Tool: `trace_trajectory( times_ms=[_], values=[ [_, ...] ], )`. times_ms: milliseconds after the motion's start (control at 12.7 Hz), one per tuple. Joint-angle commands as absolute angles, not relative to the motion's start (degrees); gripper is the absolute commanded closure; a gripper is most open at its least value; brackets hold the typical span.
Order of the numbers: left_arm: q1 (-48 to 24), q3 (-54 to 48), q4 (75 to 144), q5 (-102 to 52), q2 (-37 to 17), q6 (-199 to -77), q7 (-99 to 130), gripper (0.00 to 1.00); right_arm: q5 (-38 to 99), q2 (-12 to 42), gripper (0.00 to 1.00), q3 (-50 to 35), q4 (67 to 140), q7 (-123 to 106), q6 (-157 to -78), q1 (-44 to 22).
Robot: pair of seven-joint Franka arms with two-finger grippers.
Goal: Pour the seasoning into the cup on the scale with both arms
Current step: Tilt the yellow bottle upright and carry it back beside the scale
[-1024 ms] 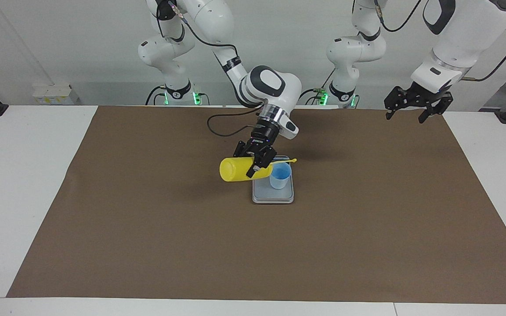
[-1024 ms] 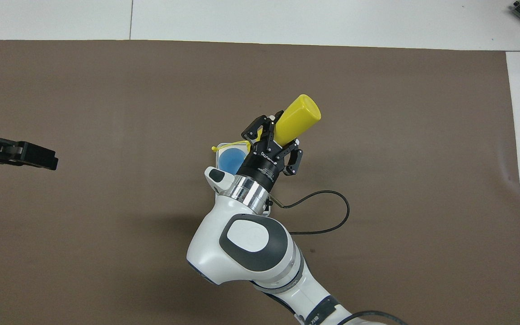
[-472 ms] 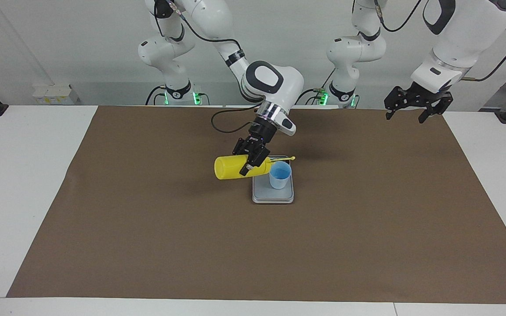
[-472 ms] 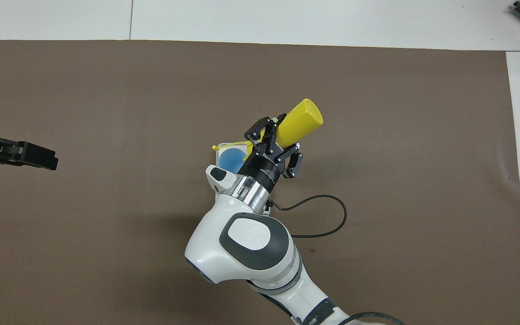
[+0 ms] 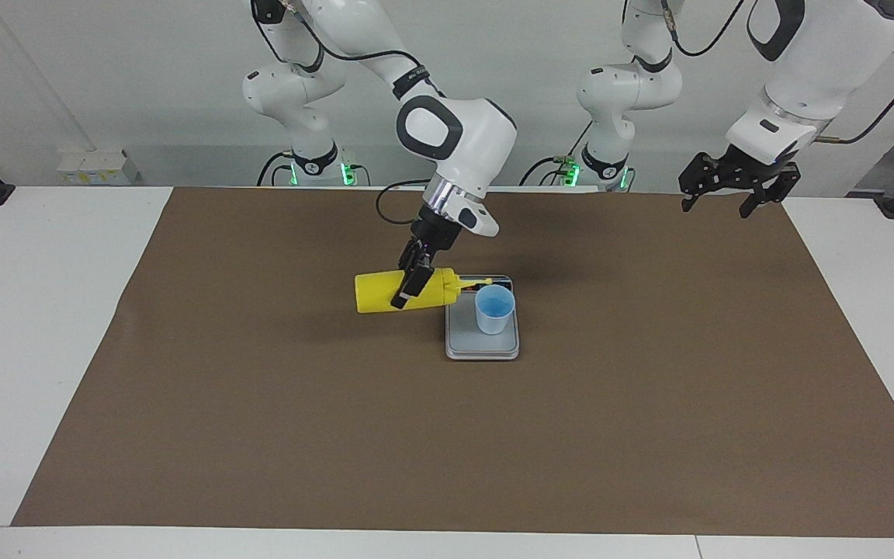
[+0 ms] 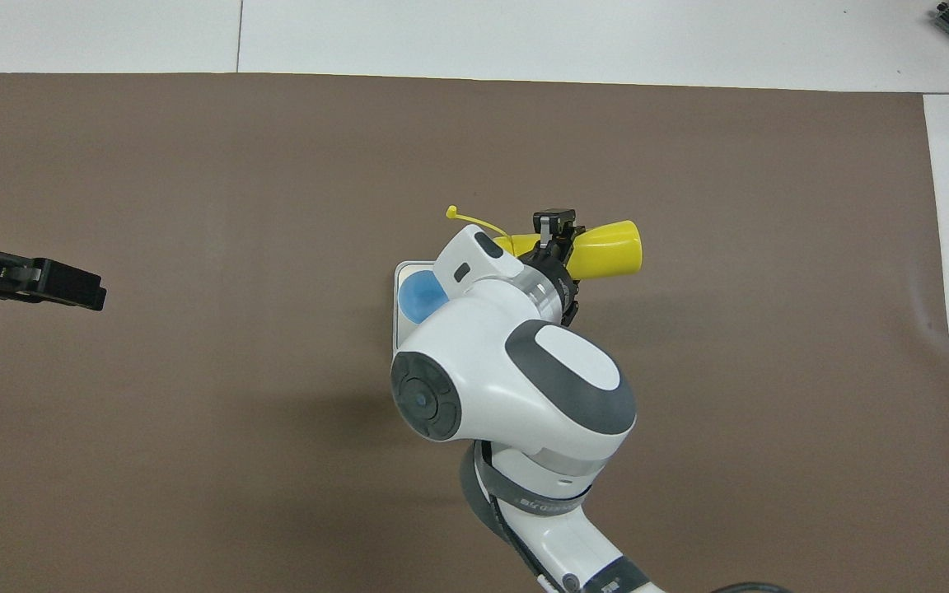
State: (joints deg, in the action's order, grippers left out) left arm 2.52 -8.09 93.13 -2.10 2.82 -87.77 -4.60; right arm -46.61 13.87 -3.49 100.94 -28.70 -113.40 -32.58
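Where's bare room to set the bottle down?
Brown mat lies bare from the scale out to its edges. Crowded only mid-table: cup on the scale, with the right hand holding the yellow bottle beside it.

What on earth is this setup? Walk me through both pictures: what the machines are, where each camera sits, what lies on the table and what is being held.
These are two white robot arms at a table covered with a brown mat. One picture is taken from across the table, facing the robots; the other from high above their own end, looking down, so the sides are swapped between them.

On the mat lies a flat grey kitchen scale, and a small light-blue cup stands on it.

The right gripper has its fingers shut on a yellow squeeze bottle, held on its side in the air, with the nozzle pointing toward the cup and the bottle's base over the mat beside the scale. A thin yellow cap strap sticks out from the nozzle.

The left gripper waits open, raised over the mat's edge at its own end of the table, holding nothing.
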Motion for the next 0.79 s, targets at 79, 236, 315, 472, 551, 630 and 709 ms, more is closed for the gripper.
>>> trace_trajectory(
  times_ms=[79,236,315,472,551,630,709],
  values=[
    [3.0,-8.0,95.4,-3.1,4.7,-88.3,-4.7,0.00,-35.3,10.5,1.00,-3.9,101.5,-29.6,-114.0,-26.2],
    [3.0,-8.0,95.4,-3.1,4.7,-88.3,-4.7,0.00,-27.3,9.1,1.00,-3.9,103.2,-33.4,-117.4,-22.3],
    [3.0,-8.0,95.4,-3.1,4.7,-88.3,-4.7,0.00,-22.5,7.7,1.00,-3.8,105.6,-36.7,-121.5,-19.6],
    [3.0,-8.0,95.4,-3.1,4.7,-88.3,-4.7,0.00,-15.7,3.7,1.00,-3.9,111.7,-39.9,-127.9,-14.5],
    [3.0,-8.0,95.4,-3.1,4.7,-88.3,-4.7,0.00,-11.7,2.0,1.00,-3.9,114.9,-42.4,-131.5,-13.1],
    [3.0,-8.0,95.4,-3.1,4.7,-88.3,-4.7,0.00,-7.0,0.8,1.00,-3.9,118.4,-45.1,-135.6,-11.2],
    [3.0,-8.0,95.4,-3.1,4.7,-88.3,-4.7,0.00,-1.9,-0.4,1.00,-3.9,122.3,-49.6,-140.1,-9.9]
  ],
)
